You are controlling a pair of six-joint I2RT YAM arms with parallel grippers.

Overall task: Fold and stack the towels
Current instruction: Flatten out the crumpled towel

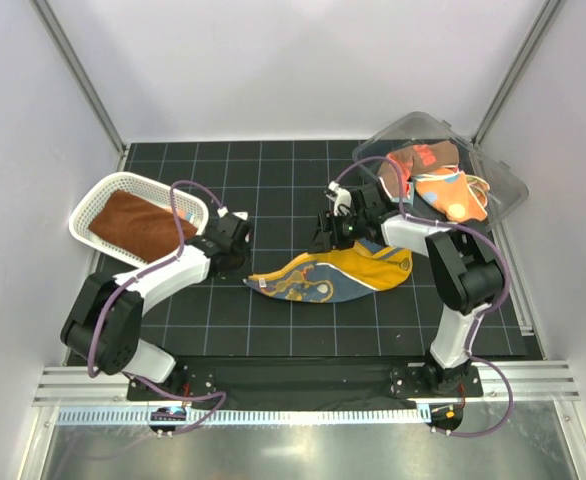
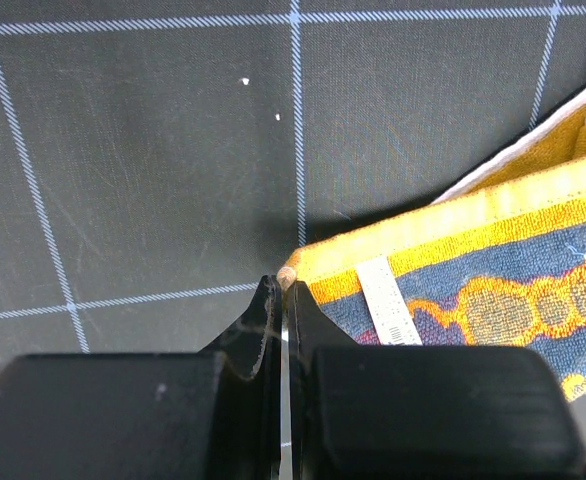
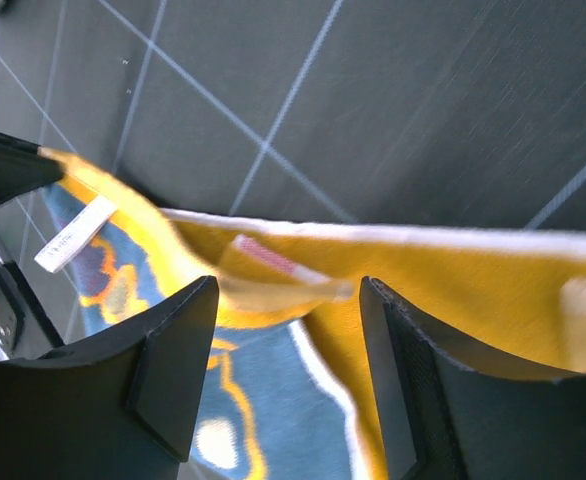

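A yellow and blue patterned towel lies stretched across the middle of the black grid mat. My left gripper is shut on the towel's left corner. In the left wrist view its tips pinch that corner, next to a white label. My right gripper is open over the towel's far edge. In the right wrist view a loose yellow fold hangs blurred between the spread fingers. A rust-brown towel lies in the white mesh basket. Orange towels sit in the clear bin.
The basket stands at the left edge of the mat and the clear bin at the back right. White walls with metal frame posts enclose the mat. The arm bases stand on the near rail.
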